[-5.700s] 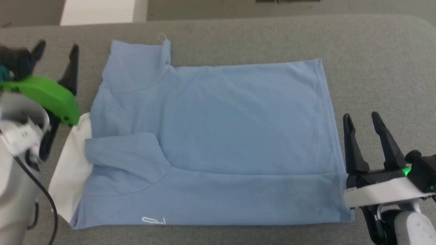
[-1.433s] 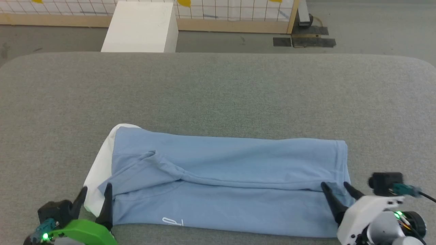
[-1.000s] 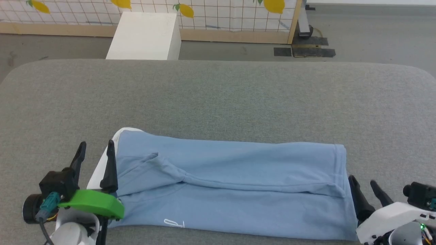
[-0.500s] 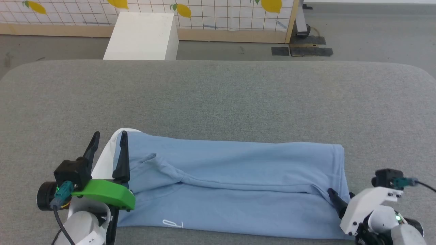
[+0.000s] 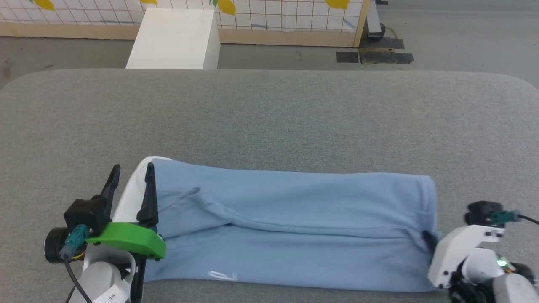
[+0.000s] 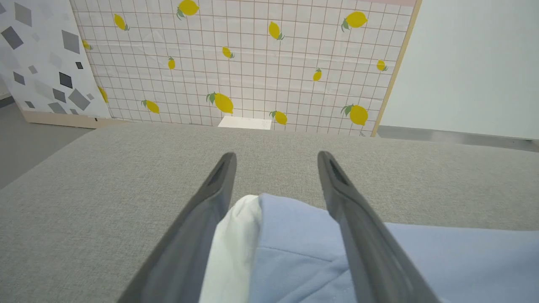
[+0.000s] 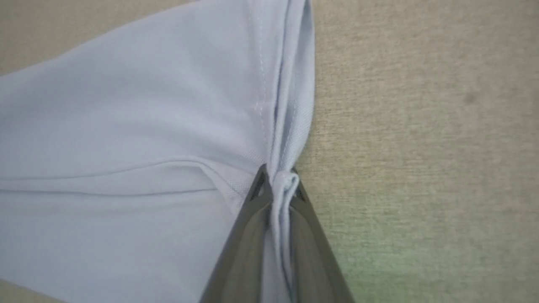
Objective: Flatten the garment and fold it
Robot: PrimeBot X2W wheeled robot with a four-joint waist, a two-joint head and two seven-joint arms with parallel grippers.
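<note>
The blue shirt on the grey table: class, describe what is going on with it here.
A robot is folding the garment, which lies in a long folded band on the table. Its right gripper is shut on the hem at the right end. Its left gripper stands open over the left end, holding nothing.

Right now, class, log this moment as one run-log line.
phase: folding | right gripper: shut on light blue shirt, hem edge | left gripper: open, astride shirt's white end
</note>
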